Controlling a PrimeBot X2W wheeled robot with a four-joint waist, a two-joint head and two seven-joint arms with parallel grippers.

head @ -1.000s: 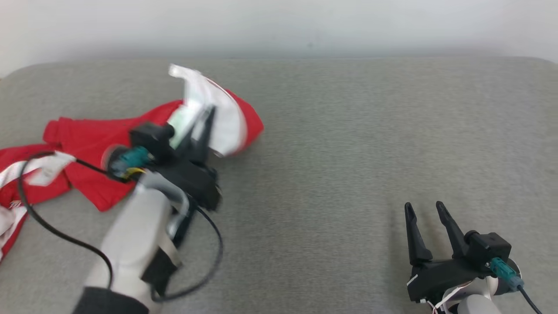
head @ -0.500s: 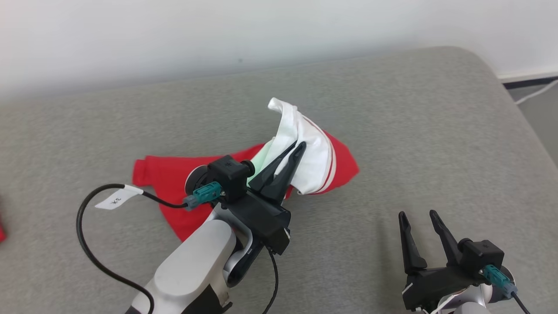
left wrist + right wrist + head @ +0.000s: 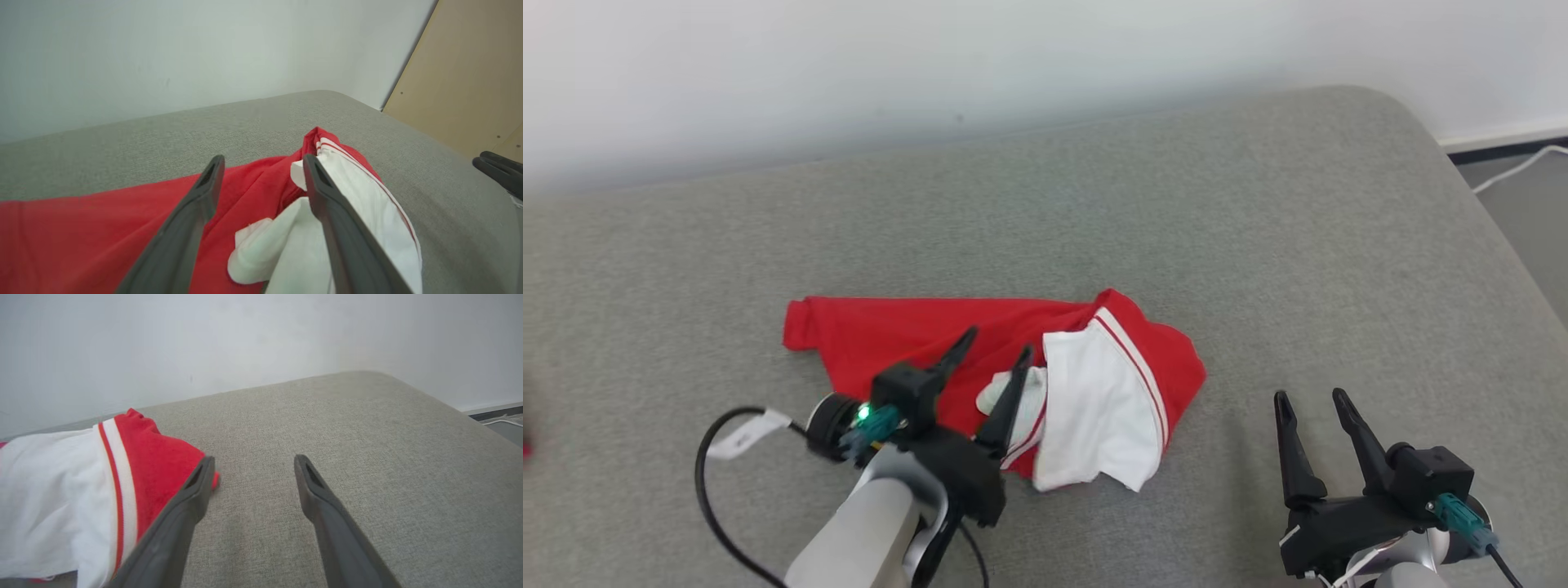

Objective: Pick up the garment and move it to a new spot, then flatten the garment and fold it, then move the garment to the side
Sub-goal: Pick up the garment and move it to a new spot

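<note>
The garment (image 3: 1111, 384) lies crumpled, seemingly relocated; left gripper (image 3: 998, 341) over it, right gripper (image 3: 1311, 394) beside it, jaws spread; flattening, folding remain.

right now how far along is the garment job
Done: the move. The left gripper, shut on the garment a moment ago, stands open over it, and it lies on the table. In hand: nothing; the right gripper is open too, apart from it. Left: flattening, since it lies crumpled, then folding and moving aside.
</note>
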